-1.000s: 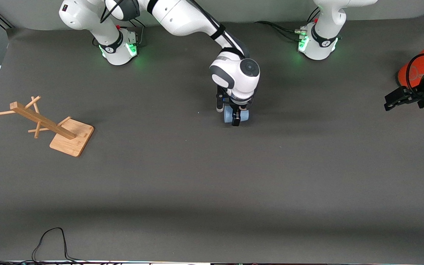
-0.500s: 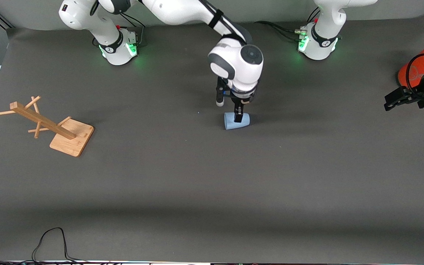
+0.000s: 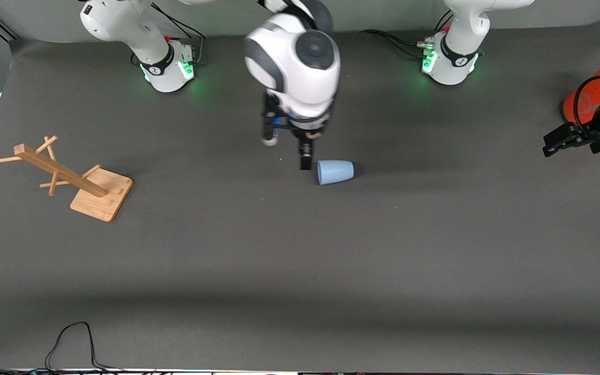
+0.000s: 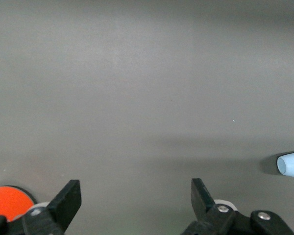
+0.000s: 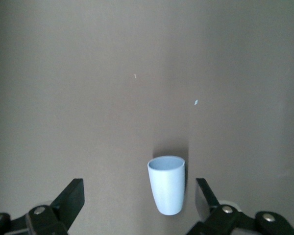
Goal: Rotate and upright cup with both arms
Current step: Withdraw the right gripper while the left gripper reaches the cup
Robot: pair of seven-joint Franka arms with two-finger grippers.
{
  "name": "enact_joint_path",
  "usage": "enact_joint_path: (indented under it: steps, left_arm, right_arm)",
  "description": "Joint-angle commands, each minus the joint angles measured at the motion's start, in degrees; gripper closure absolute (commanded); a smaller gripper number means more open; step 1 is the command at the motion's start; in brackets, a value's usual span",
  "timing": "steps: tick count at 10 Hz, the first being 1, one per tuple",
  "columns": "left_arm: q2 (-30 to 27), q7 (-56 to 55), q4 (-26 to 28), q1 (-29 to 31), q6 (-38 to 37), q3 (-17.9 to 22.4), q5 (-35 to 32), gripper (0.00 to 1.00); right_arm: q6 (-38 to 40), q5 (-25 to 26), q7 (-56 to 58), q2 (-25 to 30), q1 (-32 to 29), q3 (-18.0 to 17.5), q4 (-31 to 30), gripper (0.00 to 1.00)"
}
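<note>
The pale-blue cup (image 3: 335, 172) lies on its side on the grey mat, mid-table, with its mouth toward the right arm's end. My right gripper (image 3: 287, 150) hangs open in the air high above the cup and holds nothing. In the right wrist view the cup (image 5: 166, 188) lies untouched well below the right gripper (image 5: 137, 195). My left gripper (image 3: 552, 146) waits open at the left arm's end of the table. The left wrist view shows that gripper (image 4: 135, 193) empty and the cup's base (image 4: 291, 164) at the frame's edge.
An orange canister (image 3: 591, 94) stands by the left gripper and shows again (image 4: 7, 201) at the left wrist view's edge. A wooden rack (image 3: 71, 177) stands upright at the right arm's end. A black cable (image 3: 71, 344) loops at the table's near edge.
The right gripper has risen off the cup and drawn away toward the right arm's end, still open. The cup stays lying on its side. The left arm has not moved.
</note>
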State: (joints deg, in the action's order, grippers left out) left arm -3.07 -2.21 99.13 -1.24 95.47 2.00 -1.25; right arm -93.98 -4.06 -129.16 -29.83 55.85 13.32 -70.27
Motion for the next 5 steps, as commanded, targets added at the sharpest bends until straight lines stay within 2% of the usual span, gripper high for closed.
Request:
enact_joint_path:
  steps: [1, 4, 5]
  left_arm:
    - [-0.5, -0.6, 0.4, -0.6, 0.8, 0.1, 0.3, 0.00]
    - [0.8, -9.2, -0.3, -4.3, 0.9, -0.1, 0.1, 0.00]
    - [2.8, -13.0, -0.5, -7.5, 1.4, -0.1, -0.8, 0.00]
  right_arm:
    - [9.3, -4.4, 21.1, 7.4, -6.3, -0.2, -1.4, 0.00]
    - [22.1, -4.8, 54.1, 14.5, -16.6, 0.0, -2.1, 0.00]
    - [23.1, -4.5, 61.6, 16.4, -18.2, 1.9, -3.3, 0.00]
